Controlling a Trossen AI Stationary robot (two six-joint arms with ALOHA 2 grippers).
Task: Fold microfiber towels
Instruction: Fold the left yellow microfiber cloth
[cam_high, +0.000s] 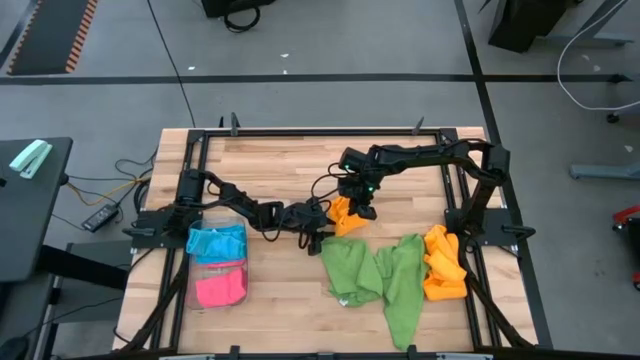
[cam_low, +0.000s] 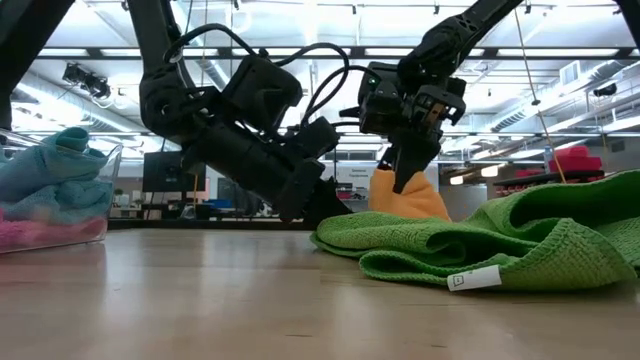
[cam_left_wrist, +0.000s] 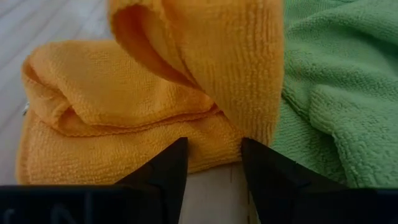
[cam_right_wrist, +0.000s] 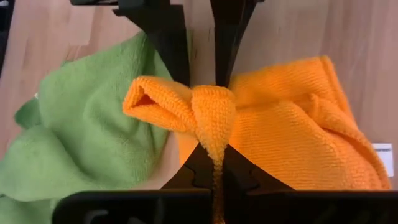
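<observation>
- Wide bare tabletop (cam_high: 290, 165) along the far edge, free for passing.
- Mid-tabletop crowded: both arms meeting at the orange towel (cam_high: 345, 215), left gripper (cam_high: 322, 240) low beside it, right gripper (cam_high: 358, 205) pinching it from above.
- Green towels (cam_high: 380, 275) sprawled across the near centre.
- Orange pile (cam_high: 443, 265) blocking the right side.
- Clear tray (cam_high: 190, 285) filling the near left.

Orange towel (cam_right_wrist: 280, 130): the pinched fold drops out of sight between the right gripper (cam_right_wrist: 214, 165) jaws, and in the left wrist view its upper part is cut off by the frame edge. In the low view most of it is hidden behind the green towel (cam_low: 480, 245). Beside the orange towel, the small white tag (cam_low: 473, 279) carries print too small to read.
</observation>
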